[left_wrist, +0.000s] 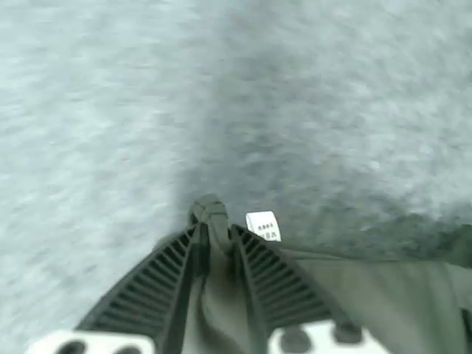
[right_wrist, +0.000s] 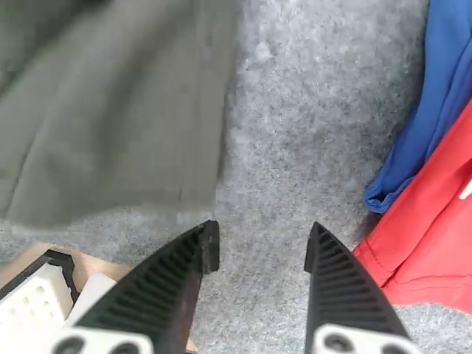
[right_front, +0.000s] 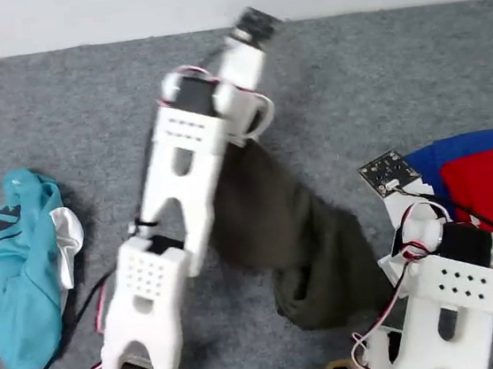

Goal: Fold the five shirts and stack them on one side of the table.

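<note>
The left gripper, clamped on the crumpled olive-green fabric shirt at the centre of the high view, should draw it taut and flat. The open right gripper nearby could pin its edge.

Overhead, wrist close-ups; common olive shirt

Grey felt table, white wall

A robot lab bench: grey felt table, bare white wall, printed arms with exposed wiring.
</note>
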Controlling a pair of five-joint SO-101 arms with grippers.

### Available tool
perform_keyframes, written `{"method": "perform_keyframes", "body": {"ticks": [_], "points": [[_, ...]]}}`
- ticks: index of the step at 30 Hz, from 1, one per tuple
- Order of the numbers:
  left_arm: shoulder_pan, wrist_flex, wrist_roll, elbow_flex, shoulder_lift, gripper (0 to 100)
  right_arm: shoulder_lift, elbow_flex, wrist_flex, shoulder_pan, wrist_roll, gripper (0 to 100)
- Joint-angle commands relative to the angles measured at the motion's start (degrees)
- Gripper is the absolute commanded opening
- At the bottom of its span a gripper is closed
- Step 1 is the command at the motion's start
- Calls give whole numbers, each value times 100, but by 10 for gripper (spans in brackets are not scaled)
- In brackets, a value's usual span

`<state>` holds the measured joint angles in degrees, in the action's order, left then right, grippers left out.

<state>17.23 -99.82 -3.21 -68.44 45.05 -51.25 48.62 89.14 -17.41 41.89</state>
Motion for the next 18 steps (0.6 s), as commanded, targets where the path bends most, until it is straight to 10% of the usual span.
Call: {"method": "perform_keyframes", "body": {"ticks": [1, 11, 18], "points": [[-413, -88, -44, 426, -1081, 16, -84, -26, -215, -101, 26, 199], [-1213, -88, -44, 1376, -2110, 16, -31, -35, -435, -154, -229, 198], [-1116, 158, -53, 2308, -2119, 16, -22, 246, -1332, 1455, -1837, 197]]}}
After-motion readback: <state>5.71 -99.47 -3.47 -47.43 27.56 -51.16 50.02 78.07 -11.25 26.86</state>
